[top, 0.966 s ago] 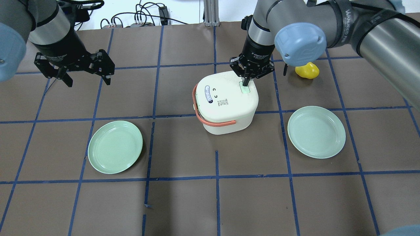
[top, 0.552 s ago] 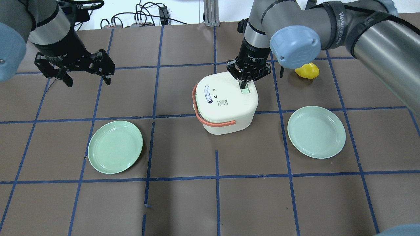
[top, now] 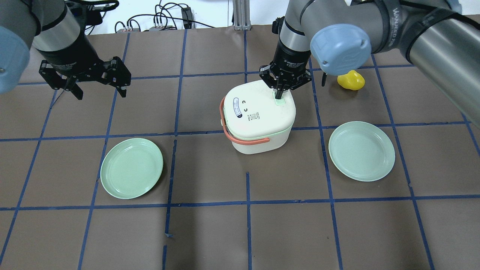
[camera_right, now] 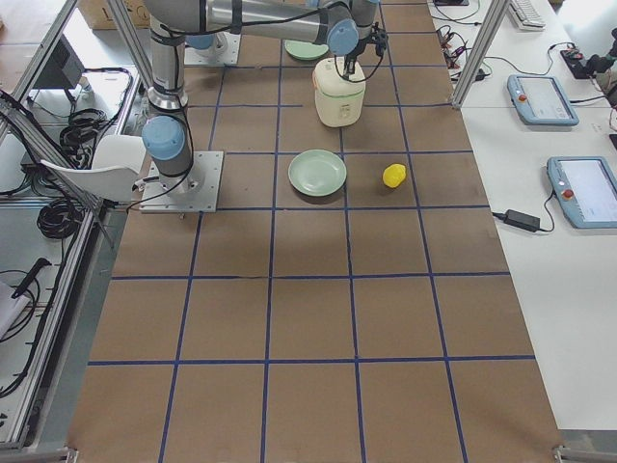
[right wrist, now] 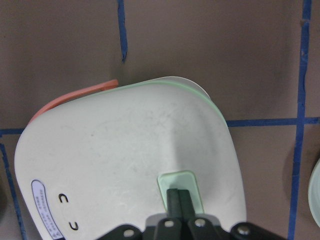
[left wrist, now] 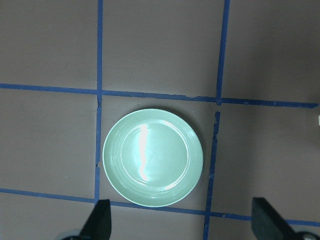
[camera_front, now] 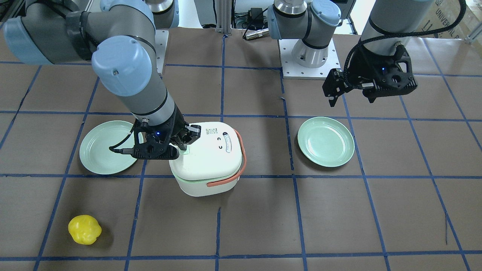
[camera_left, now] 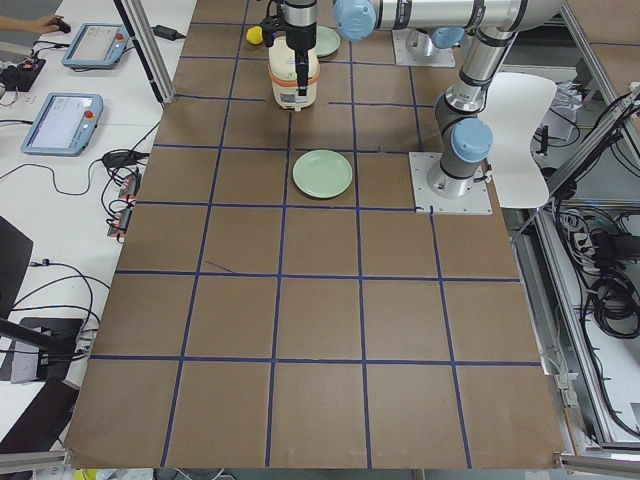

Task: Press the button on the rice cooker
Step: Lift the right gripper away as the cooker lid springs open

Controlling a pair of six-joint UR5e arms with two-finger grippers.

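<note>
The white rice cooker (top: 258, 116) with an orange handle stands at mid-table, also in the front view (camera_front: 205, 162). A pale green button (top: 280, 102) sits near the lid's far right edge. My right gripper (top: 278, 96) is shut, pointing straight down. In the right wrist view its closed fingertips (right wrist: 178, 196) rest on the button (right wrist: 192, 182). A thin green seam shows under the lid's rim. My left gripper (top: 101, 94) is open and empty, held above the table's far left, over a green plate (left wrist: 152, 157).
Two light green plates lie on the table, one front left (top: 131, 167) and one to the right (top: 361, 150) of the cooker. A yellow toy (top: 351, 80) lies beyond the right arm. Blue tape lines grid the brown table.
The right gripper's shut fingertips shifted slightly on the button. A green seam now shows under the lid's edge. The left arm has not moved.
</note>
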